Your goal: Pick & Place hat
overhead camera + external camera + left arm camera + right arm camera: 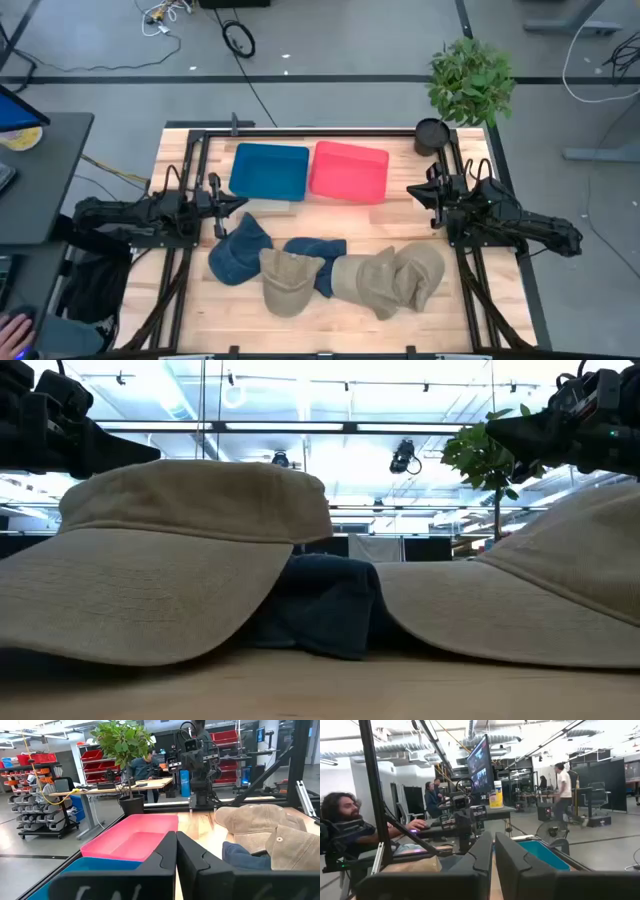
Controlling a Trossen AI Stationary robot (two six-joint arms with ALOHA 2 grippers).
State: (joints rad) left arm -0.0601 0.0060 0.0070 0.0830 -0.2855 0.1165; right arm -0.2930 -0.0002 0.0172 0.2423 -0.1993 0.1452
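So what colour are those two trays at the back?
One tray is blue, the other pinkish red; the high view shows them best.

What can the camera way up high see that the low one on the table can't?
Only the high view shows the blue bin, the pink bin and the plant's pot. Only the low view shows ceiling lights and the room behind. Both show tan hats, a blue hat and the plant.

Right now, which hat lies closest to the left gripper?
The blue hat, at the left end of the row, just below the left gripper; the tan hats lie farther right.
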